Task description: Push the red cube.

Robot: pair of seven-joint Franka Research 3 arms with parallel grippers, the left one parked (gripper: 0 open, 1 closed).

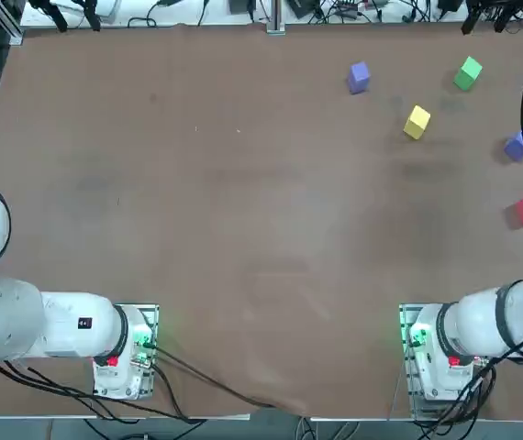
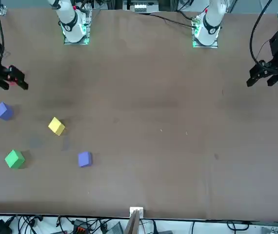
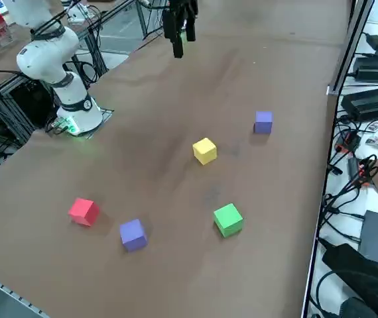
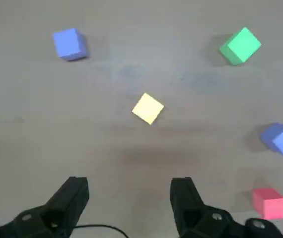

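The right arm [image 1: 495, 321] is built of rounded, glossy white links over a square metal base plate [image 1: 427, 362] that glows green, with a red spot at about 6 o'clock on the base. Black cables trail from the base and loop along the arm. The right gripper [image 4: 129, 198] is black, with two blocky matte fingers [image 4: 72, 198] and small pale screw heads near their roots.

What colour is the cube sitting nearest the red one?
Blue-purple cube, right beside the red cube; clearest in the right side view.

Yellow cube [image 1: 417, 121], green cube [image 1: 468, 73], two blue-purple cubes [image 1: 359, 77] [image 1: 521, 144], brown table [image 1: 197, 183]
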